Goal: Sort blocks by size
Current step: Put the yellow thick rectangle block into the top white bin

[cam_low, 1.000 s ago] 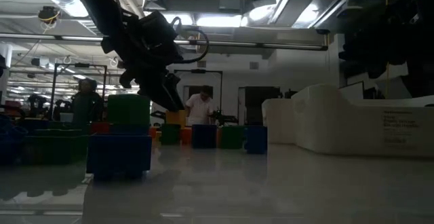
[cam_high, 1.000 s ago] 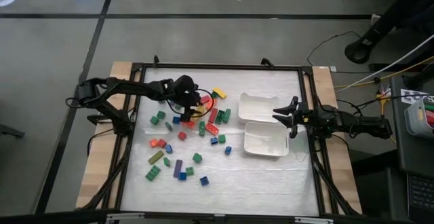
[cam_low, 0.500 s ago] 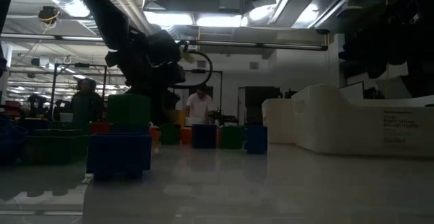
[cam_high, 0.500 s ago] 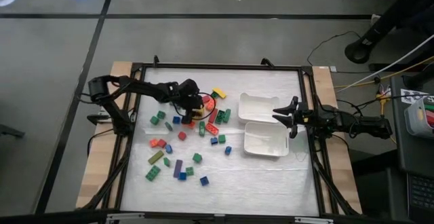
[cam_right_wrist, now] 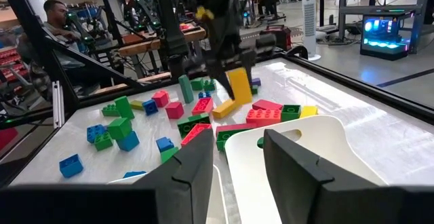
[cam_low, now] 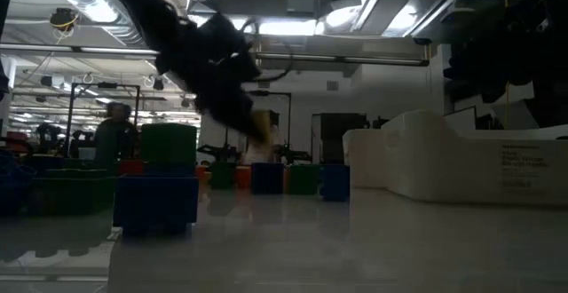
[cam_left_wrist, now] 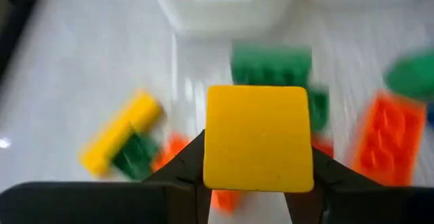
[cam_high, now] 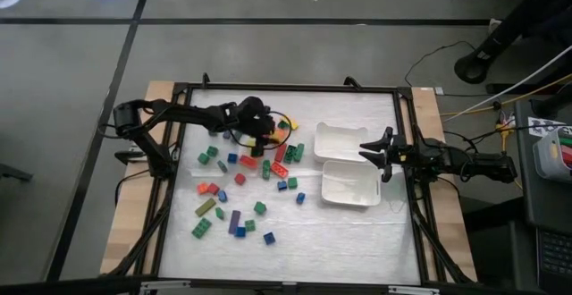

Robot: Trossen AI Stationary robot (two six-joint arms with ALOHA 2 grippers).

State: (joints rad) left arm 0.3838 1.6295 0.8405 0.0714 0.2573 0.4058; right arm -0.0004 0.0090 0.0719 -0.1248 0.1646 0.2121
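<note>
Many small coloured blocks [cam_high: 239,181] lie scattered on the white mat, left of two white trays. My left gripper [cam_high: 265,130] hovers over the far part of the pile, shut on a yellow block [cam_left_wrist: 258,137], which also shows in the right wrist view as a yellow block [cam_right_wrist: 239,85] and dimly in the low view [cam_low: 263,126]. My right gripper [cam_high: 374,153] waits at the trays' right side, its fingers open [cam_right_wrist: 237,170] with nothing between them. My left gripper pinches the yellow block between its two fingers [cam_left_wrist: 183,173], on two opposite sides [cam_left_wrist: 211,163] near the end that faces the wrist. The fingers slant down from the table's left. The block is lifted clear of the mat and hangs tilted below them [cam_right_wrist: 241,91].
The two white trays [cam_high: 340,140] [cam_high: 350,184] sit side by side at the mat's right. A yellow bar [cam_high: 288,123], red and green bricks [cam_high: 288,152] lie just below and right of the held block. A black frame [cam_high: 402,134] borders the mat. People show in the room behind.
My left gripper has dipped into the pile, taken hold of the yellow block and come up with it, drifting a little toward the trays. The block, which lay among the others, now hangs clear of the mat.
</note>
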